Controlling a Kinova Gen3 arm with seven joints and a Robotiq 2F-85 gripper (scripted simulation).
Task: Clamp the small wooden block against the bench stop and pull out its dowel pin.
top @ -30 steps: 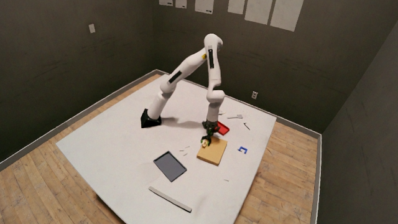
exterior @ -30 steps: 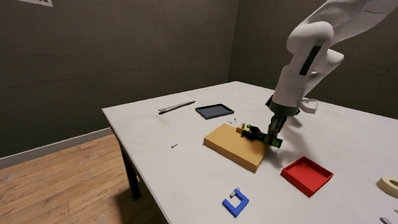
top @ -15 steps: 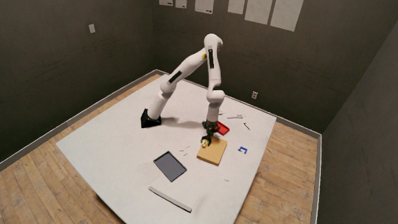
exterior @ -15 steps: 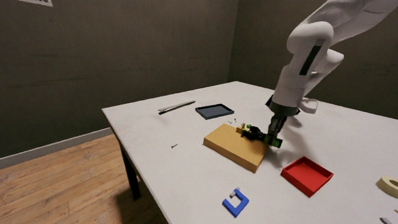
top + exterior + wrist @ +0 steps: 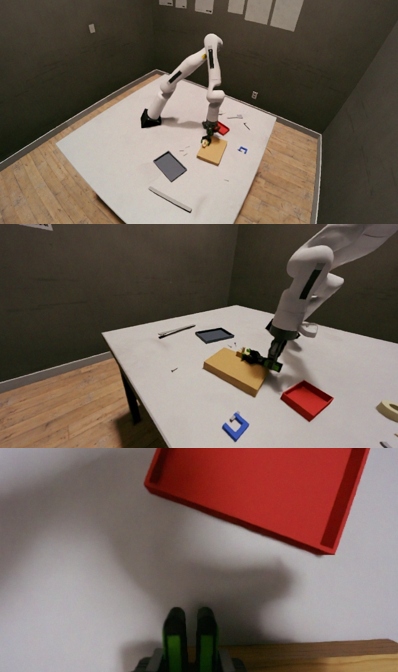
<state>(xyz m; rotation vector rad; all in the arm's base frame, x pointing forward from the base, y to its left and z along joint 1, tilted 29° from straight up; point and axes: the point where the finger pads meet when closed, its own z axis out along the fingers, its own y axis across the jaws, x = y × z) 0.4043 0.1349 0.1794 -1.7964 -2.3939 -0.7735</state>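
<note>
My gripper (image 5: 210, 128) (image 5: 275, 358) is shut on the handles of the black and green spring clamp (image 5: 256, 358) (image 5: 174, 650), over the near-arm edge of the tan bench board (image 5: 212, 153) (image 5: 230, 368) (image 5: 350, 663). The clamp lies low along the board. Its jaws are around the small wooden pieces (image 5: 204, 143) at the board's corner. These pieces are the block and bench stop, but they are too small and covered to tell apart. I cannot tell whether the jaws press on them. The dowel pin, its hole and any gap between block and stop cannot be made out.
A red tray (image 5: 222, 128) (image 5: 308, 399) (image 5: 255, 483) lies close beside the board. A blue clamp-shaped frame (image 5: 245, 150) (image 5: 241, 434) is to its side. A dark grey tray (image 5: 170, 166) (image 5: 214, 335), several small screws and a long grey bar (image 5: 169, 199) lie beyond.
</note>
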